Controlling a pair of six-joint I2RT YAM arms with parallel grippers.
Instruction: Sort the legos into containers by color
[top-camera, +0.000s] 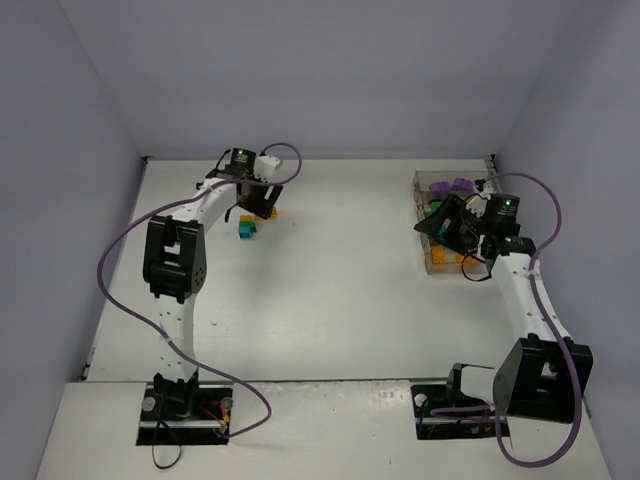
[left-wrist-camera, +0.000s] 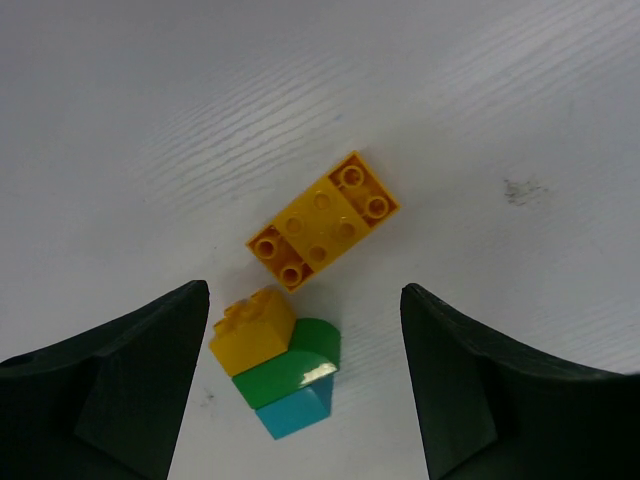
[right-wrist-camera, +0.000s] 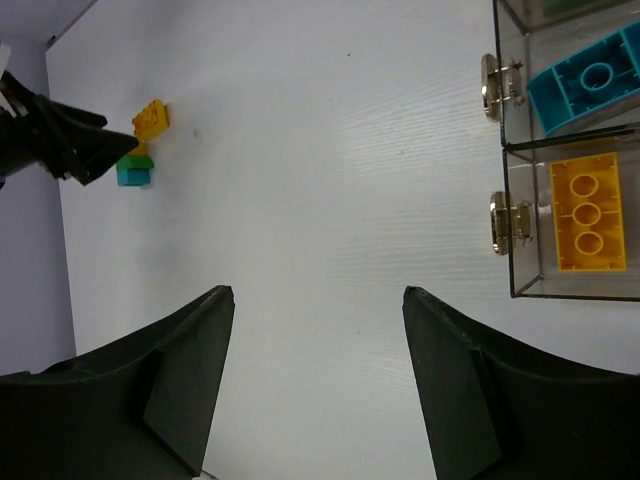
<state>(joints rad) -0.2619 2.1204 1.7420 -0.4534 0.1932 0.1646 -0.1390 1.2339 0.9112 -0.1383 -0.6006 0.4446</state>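
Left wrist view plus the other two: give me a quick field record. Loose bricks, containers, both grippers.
loose bricks: orange flat brick; beside it a small orange brick, green brick and teal brick, touching
left gripper: open, fingers either side of that cluster, nothing gripped
right gripper: open, empty, by the containers
container contents: binned teal brick, binned orange brick in the neighbouring bin, purple bricks in the far bin

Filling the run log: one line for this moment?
left gripper: open above loose legos | right gripper: open, empty, near containers
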